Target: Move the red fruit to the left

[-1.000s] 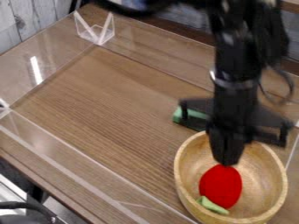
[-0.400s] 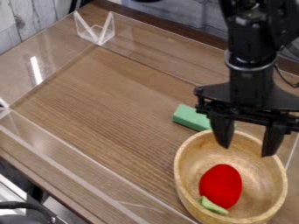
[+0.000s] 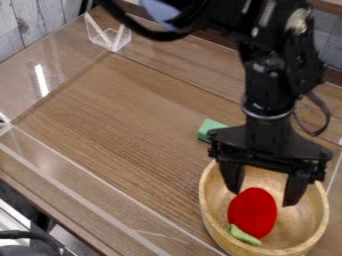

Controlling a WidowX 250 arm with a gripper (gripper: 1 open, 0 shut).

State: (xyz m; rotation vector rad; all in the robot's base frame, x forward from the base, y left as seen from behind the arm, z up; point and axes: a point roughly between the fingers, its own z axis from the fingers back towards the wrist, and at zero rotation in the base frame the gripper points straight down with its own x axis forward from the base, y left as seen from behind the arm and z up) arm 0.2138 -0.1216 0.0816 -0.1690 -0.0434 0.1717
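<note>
gripper [image 3: 269, 183] lower now, open astride one red fruit [image 3: 253, 211] in one bowl [image 3: 317, 226]

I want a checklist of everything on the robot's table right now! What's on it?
Surface: brown wooden table, with clear plastic walls along its edges.
Job's things: red fruit lies inside the wooden bowl, at the right side, not yet moved.
Clutter: green block on the table behind the bowl.
Grippers: gripper open, pointing down, fingers straddling the fruit.
Cables: black cable beside the arm.
Surroundings: whitewashed wooden wall beyond the table.
</note>
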